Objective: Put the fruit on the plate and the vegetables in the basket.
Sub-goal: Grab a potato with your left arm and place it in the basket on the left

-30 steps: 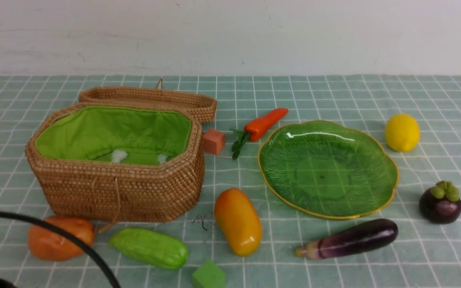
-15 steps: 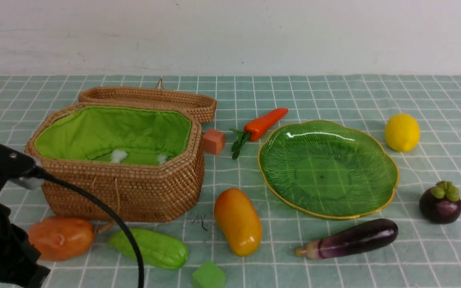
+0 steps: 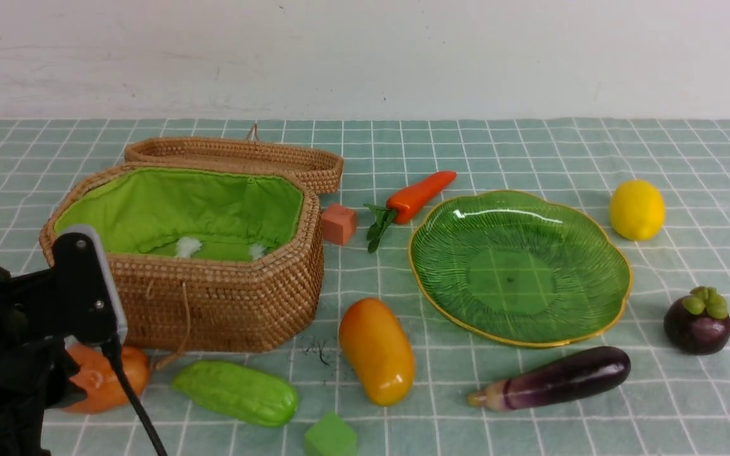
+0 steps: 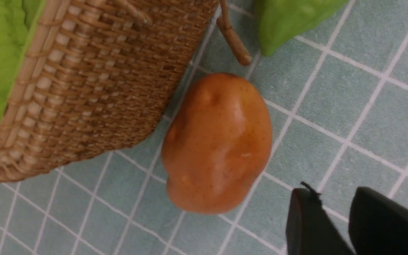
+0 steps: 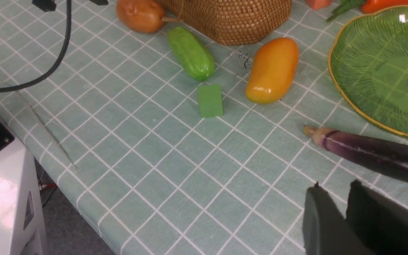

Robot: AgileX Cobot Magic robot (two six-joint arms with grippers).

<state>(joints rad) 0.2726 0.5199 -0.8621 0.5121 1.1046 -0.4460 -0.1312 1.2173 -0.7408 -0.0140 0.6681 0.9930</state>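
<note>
Left gripper near glossy, lumpy potato beside woven basket

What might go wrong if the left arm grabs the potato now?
The potato lies close against the wall of the basket, so one finger of the left claw may jam on the wicker or shove the basket. The basket's wooden toggle lies right by the potato and could get caught. The glossy potato may also slip out.
</note>
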